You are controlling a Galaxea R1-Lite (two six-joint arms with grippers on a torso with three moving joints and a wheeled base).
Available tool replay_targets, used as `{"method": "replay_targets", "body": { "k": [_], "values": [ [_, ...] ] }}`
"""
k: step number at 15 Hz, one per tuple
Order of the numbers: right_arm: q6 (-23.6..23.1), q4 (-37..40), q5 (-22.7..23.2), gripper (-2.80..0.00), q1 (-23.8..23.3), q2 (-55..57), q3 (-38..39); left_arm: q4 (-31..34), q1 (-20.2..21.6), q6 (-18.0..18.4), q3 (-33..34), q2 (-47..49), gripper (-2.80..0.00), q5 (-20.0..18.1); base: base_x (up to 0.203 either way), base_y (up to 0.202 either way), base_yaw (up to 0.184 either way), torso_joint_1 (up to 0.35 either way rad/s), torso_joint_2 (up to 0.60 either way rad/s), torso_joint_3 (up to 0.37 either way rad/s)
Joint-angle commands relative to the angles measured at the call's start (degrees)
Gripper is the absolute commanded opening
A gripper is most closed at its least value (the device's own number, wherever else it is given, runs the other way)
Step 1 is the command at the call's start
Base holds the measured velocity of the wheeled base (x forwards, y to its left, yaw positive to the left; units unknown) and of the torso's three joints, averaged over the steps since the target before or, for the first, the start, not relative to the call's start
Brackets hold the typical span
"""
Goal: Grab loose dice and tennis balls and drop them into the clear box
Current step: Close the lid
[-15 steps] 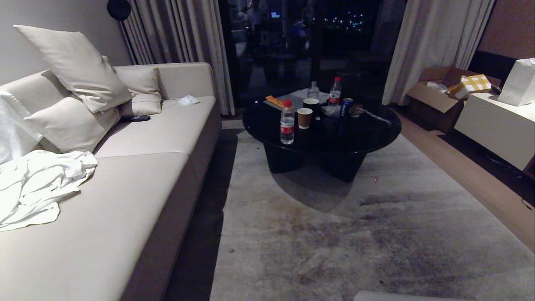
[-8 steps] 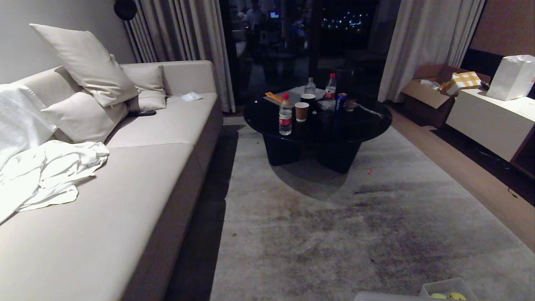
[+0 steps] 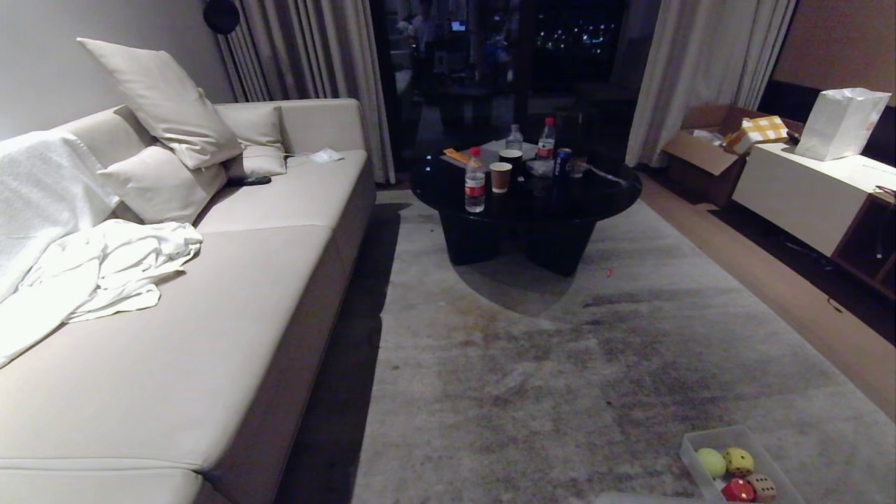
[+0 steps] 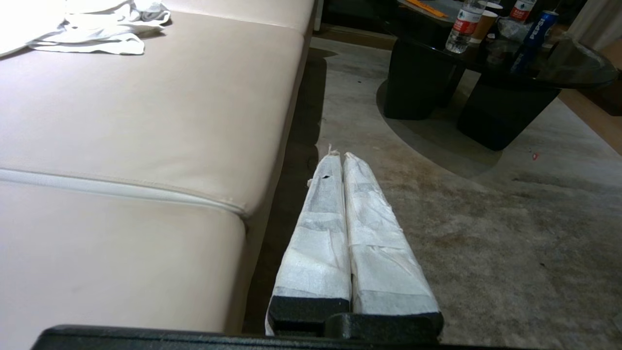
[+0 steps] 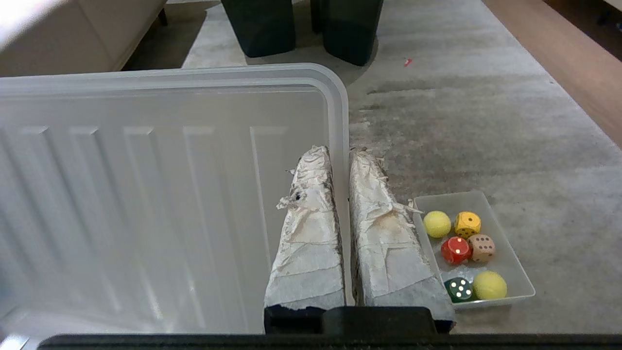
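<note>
The clear box (image 5: 505,272) contained four dice (image 5: 467,224) and two tennis balls (image 5: 437,223). One ribbed bin (image 5: 146,194) was present. The round table (image 3: 602,199) carried three bottles (image 3: 474,189), two cups (image 3: 500,177) and one can (image 3: 562,162). The sofa (image 3: 210,336) held three cushions (image 3: 164,101).

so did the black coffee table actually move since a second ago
No. The coffee table keeps its place beside the sofa and on the rug; the whole view shifted, so the camera moved.
</note>
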Motion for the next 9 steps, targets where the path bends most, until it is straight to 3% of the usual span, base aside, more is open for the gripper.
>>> {"method": "replay_targets", "body": {
  "k": [1,6,7,9],
  "values": [
    [0.0,0.1,0.0,-2.80,0.0,0.1,0.0,0.0,0.0,-0.1,0.1,0.1,-2.80,0.0,-0.060,0.000,0.001,0.010,0.01,0.002],
    [0.0,0.1,0.0,-2.80,0.0,0.1,0.0,0.2,0.0,0.8,0.1,0.1,-2.80,-0.2,0.000,0.000,0.000,0.000,0.00,0.000],
    [0.0,0.1,0.1,-2.80,0.0,0.1,0.0,0.3,0.0,2.0,0.1,0.1,-2.80,-0.6,0.000,0.000,0.000,0.000,0.00,0.000],
    [0.0,0.1,0.0,-2.80,0.0,0.1,0.0,0.4,0.0,8.2,0.1,0.1,-2.80,-2.0,0.000,0.000,0.000,0.000,0.00,0.000]
  ]
}}
